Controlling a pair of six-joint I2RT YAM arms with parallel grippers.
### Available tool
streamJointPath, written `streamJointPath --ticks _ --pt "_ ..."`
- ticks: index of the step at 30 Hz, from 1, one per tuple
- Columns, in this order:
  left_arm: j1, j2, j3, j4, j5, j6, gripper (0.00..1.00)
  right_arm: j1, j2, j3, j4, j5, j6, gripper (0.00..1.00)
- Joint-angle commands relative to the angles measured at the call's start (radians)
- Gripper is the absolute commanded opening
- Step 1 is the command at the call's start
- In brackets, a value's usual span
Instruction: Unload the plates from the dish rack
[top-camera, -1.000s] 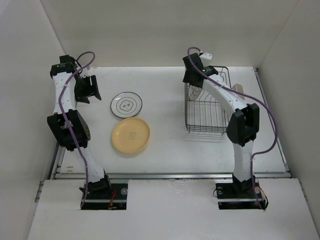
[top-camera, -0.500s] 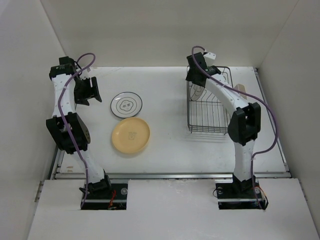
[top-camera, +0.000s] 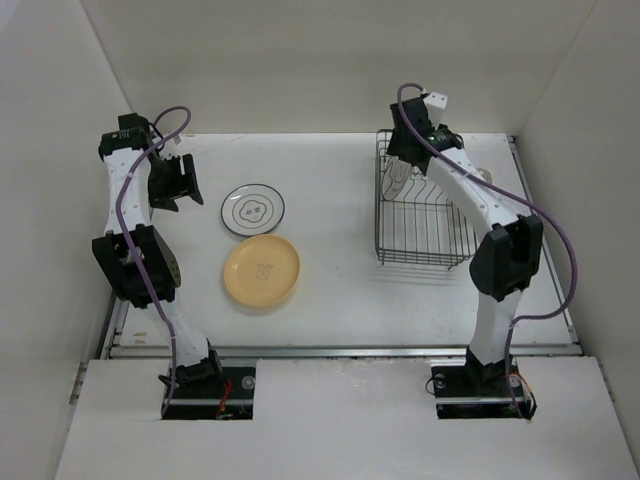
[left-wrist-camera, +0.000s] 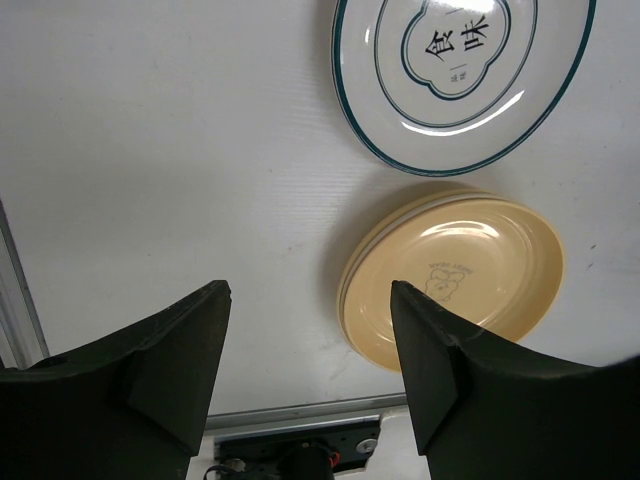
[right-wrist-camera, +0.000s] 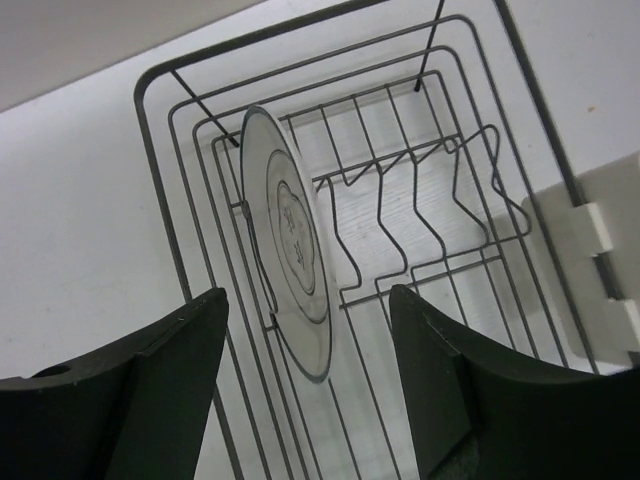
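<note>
The dark wire dish rack (top-camera: 425, 225) stands at the right. One pale plate (right-wrist-camera: 290, 250) stands upright in it between the prongs at its left end, and shows faintly from above (top-camera: 398, 182). My right gripper (right-wrist-camera: 305, 300) hangs open above that plate without touching it, over the rack's far left corner (top-camera: 400, 165). On the table left of centre lie a white plate with dark rings (top-camera: 252, 210) (left-wrist-camera: 460, 70) and a yellow plate (top-camera: 262, 270) (left-wrist-camera: 455, 280) that seems to rest on another. My left gripper (top-camera: 182, 190) (left-wrist-camera: 310, 300) hovers open and empty left of them.
A beige holder (right-wrist-camera: 600, 260) is clipped to the rack's right side. White walls enclose the table on three sides. A metal rail (top-camera: 340, 350) runs along the near edge, just beyond the arm bases.
My right arm has swung to the right and back, bringing its gripper over the rack's far left corner. The left arm and the plates on the table have not moved.
</note>
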Motion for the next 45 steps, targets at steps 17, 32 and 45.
streamJointPath --ticks 17,32,45 --pt "0.006 -0.063 -0.01 -0.034 -0.024 0.011 0.62 -0.024 0.136 0.17 0.03 0.151 -0.221 0.0" --pt "0.006 -0.063 0.029 -0.116 0.263 0.149 0.7 0.092 -0.149 0.067 0.213 -0.016 -0.265 0.0" --pt "0.006 -0.081 0.01 -0.242 0.533 0.382 1.0 0.21 0.148 0.049 0.522 -1.395 -0.168 0.0"
